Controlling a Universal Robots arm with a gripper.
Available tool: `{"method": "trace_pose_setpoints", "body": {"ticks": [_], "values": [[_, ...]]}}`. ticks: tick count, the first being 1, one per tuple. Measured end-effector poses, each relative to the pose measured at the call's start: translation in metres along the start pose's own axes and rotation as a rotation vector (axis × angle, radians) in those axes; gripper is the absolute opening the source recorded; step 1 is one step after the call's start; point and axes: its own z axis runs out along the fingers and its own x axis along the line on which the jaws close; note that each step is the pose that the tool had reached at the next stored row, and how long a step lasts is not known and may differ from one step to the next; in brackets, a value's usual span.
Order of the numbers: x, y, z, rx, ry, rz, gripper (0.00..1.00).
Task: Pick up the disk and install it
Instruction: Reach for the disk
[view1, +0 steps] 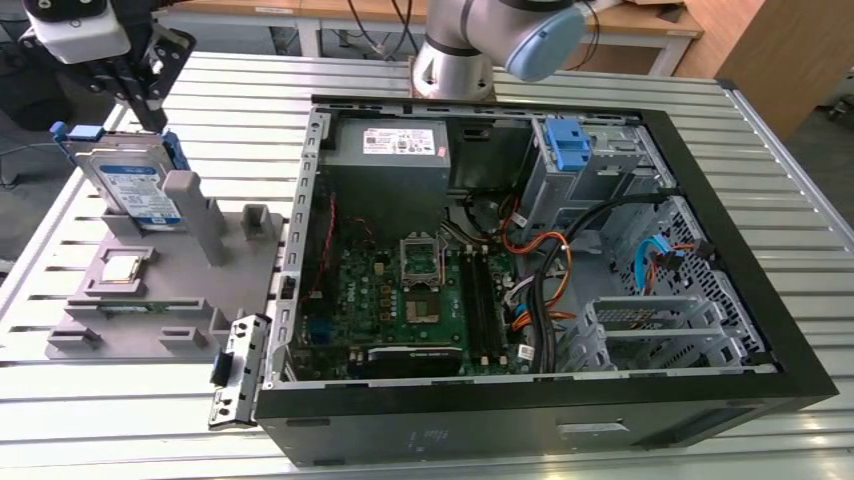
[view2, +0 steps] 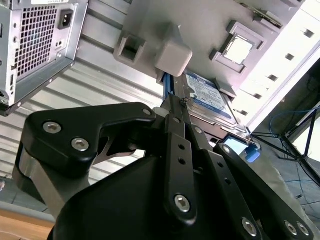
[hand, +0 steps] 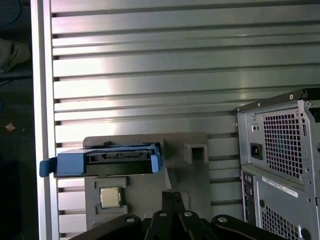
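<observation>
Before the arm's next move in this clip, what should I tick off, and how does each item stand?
1. Disk stands upright in the grey fixture: ok.
2. Gripper above the disk and apart from it: ok.
3. Jaws open for a grasp: not ok, they look shut in both wrist views.
4. Computer case lies open: ok.
5. Free bay for the disk near the blue bracket: cannot tell.
</observation>
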Motion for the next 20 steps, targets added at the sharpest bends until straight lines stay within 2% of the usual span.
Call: {"method": "trace_pose_setpoints", "body": {"ticks": [12,20], "values": [[0.0306,0.0136,0.0077,-0.0001,-0.0001,0.000,0.11],[0.0470,0.0211,0.0133,0.0000,0.0003,0.000,0.11]]}}
